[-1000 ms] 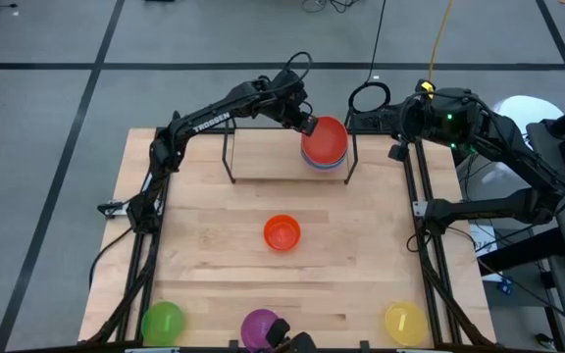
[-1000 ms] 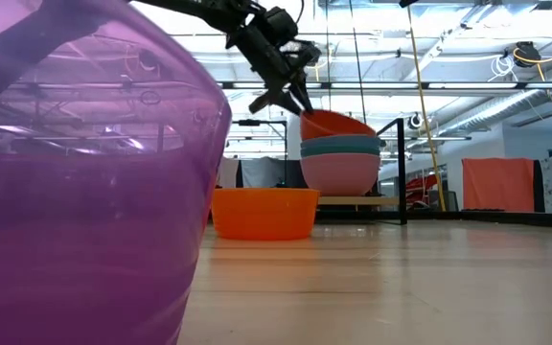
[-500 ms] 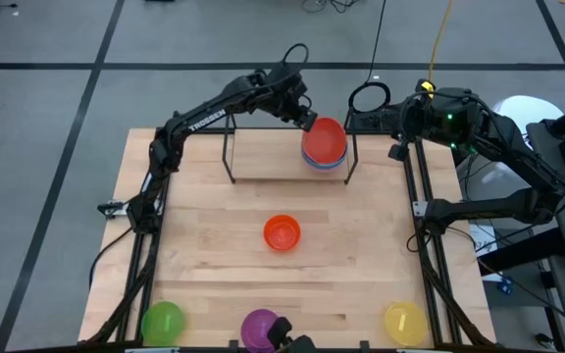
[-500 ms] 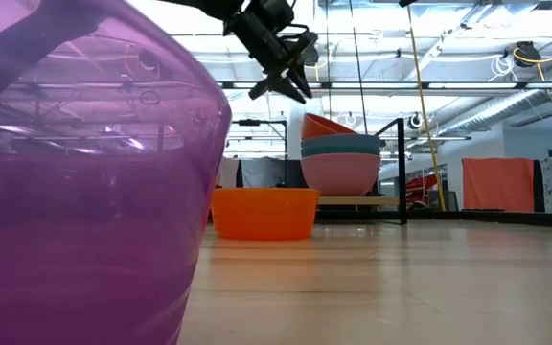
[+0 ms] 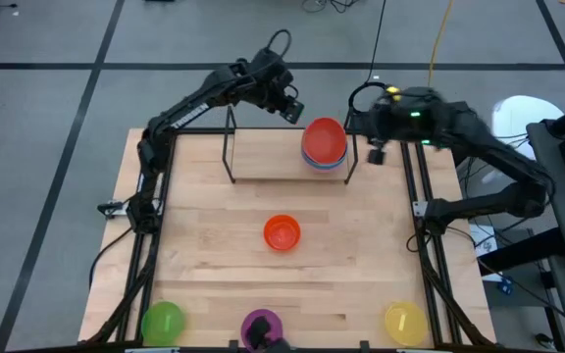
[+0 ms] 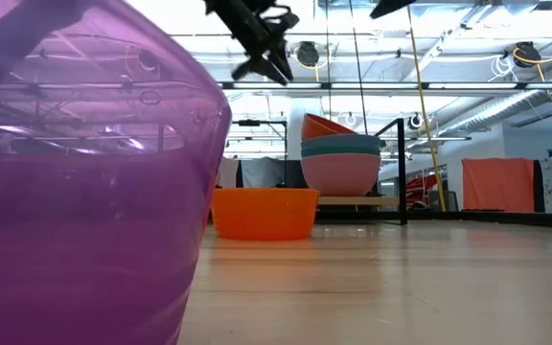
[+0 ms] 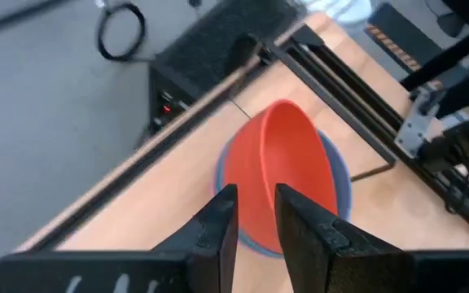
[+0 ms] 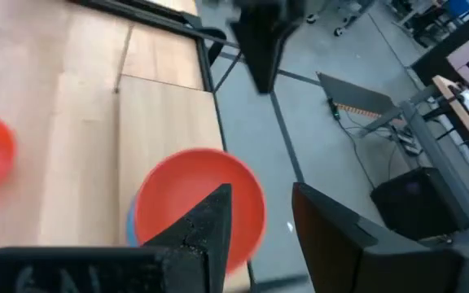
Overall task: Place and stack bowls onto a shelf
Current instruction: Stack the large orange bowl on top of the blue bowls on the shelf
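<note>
On the right end of the shelf (image 5: 231, 149) stands a stack of bowls. A red bowl (image 5: 325, 139) lies tilted on top, resting in a teal bowl (image 6: 341, 146) above a pink one (image 6: 341, 174). My left gripper (image 5: 292, 107) hangs open in the air up and to the far left of the stack, with the red bowl (image 7: 279, 175) beyond its fingertips. My right gripper (image 8: 260, 195) is open, high off the shelf's right end, looking down on the red bowl (image 8: 198, 203). An orange bowl (image 5: 282, 232) sits on the table's middle.
Along the near edge stand a green bowl (image 5: 162, 321), a purple bowl (image 5: 261, 326) and a yellow bowl (image 5: 405, 322). The purple bowl (image 6: 84, 192) fills the low view's left. The shelf's left and middle parts carry no bowls. Black frame rails (image 5: 422, 226) run along both table sides.
My left gripper has risen from the red bowl's rim and drawn back toward the far left, clear of the stack. The red bowl stays tilted on the stack. My right arm has swung toward the shelf's right end.
</note>
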